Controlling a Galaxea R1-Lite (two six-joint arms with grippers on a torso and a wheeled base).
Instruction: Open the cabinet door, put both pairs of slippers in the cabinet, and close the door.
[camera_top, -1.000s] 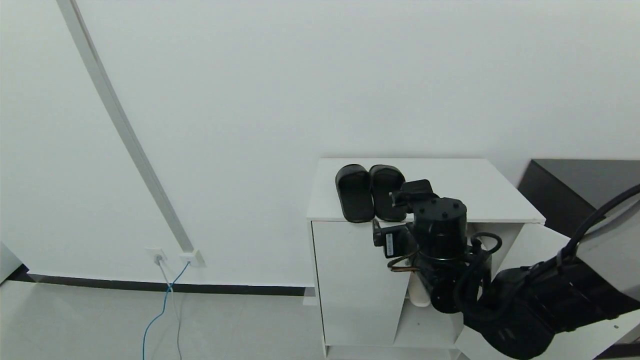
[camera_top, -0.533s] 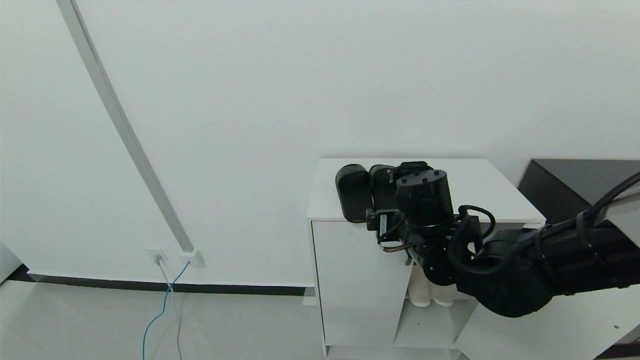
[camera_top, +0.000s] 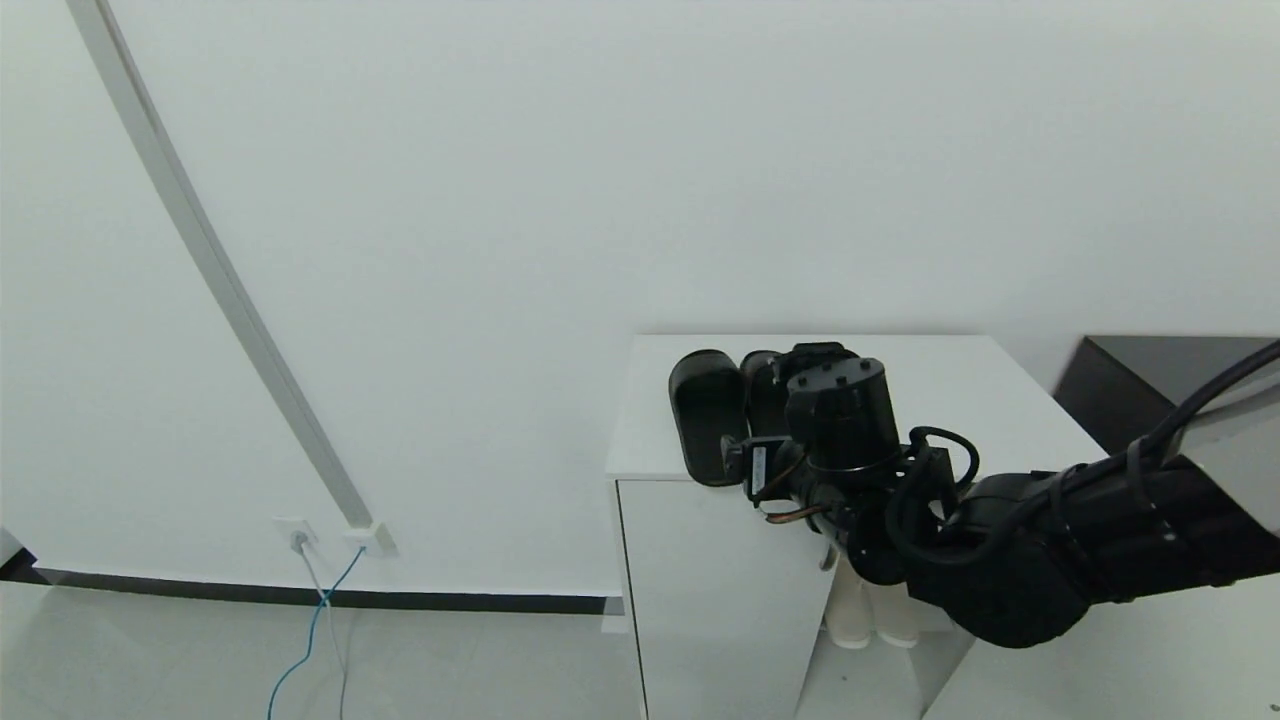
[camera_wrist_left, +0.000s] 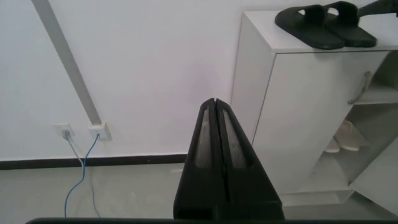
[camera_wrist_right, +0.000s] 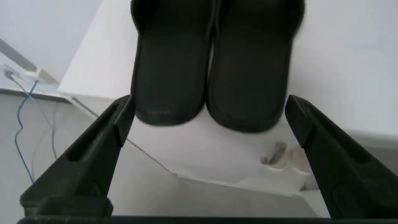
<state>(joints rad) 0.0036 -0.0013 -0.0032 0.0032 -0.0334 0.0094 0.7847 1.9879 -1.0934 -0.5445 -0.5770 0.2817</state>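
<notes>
A pair of black slippers lies side by side at the front left of the white cabinet's top. In the right wrist view my right gripper is open, its fingers spread either side of the black slippers' near ends, just short of them. A white pair of slippers stands on a shelf inside the cabinet, behind the open right door. The left door is closed. My left gripper is shut on nothing, at about the height of the cabinet's top and to the cabinet's left.
A dark piece of furniture stands right of the cabinet. Wall sockets with cables and a slanted grey trunking strip are on the wall to the left. Bare floor lies in front.
My right arm moved across at about the level of the top, up to the black slippers. The head camera shifted a little.
</notes>
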